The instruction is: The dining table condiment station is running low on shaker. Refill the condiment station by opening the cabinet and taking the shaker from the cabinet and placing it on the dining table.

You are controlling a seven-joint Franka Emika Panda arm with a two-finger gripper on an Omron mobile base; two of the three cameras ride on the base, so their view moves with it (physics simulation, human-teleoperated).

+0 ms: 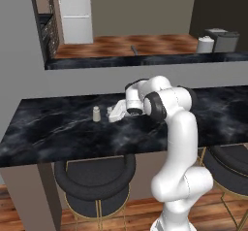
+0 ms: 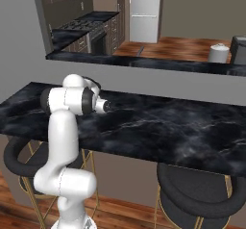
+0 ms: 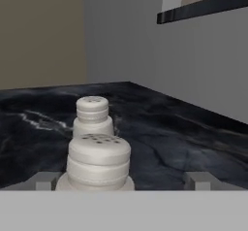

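Right now my pincer (image 3: 121,180) is spread wide and holds nothing, its two grey fingertips (image 3: 46,180) standing well apart just above the dining table (image 3: 193,138). Between them, closer to one tip than the other, stands the shaker (image 3: 99,162), pale, ridged, upright, with small holes in its rounded top. It rests on the black marble, apparently free of both tips. Just beyond it, farther from me along my line of sight, stands a second shaker (image 3: 92,116) of the same kind. From the base, I see one of the pair (image 1: 96,113) just beside my hand (image 1: 117,112). The risk, as I judge it, lies in my withdrawal. Any sideways drift could catch the near shaker with the closer tip and topple it, perhaps into its neighbour. Pulling straight back should avoid that.
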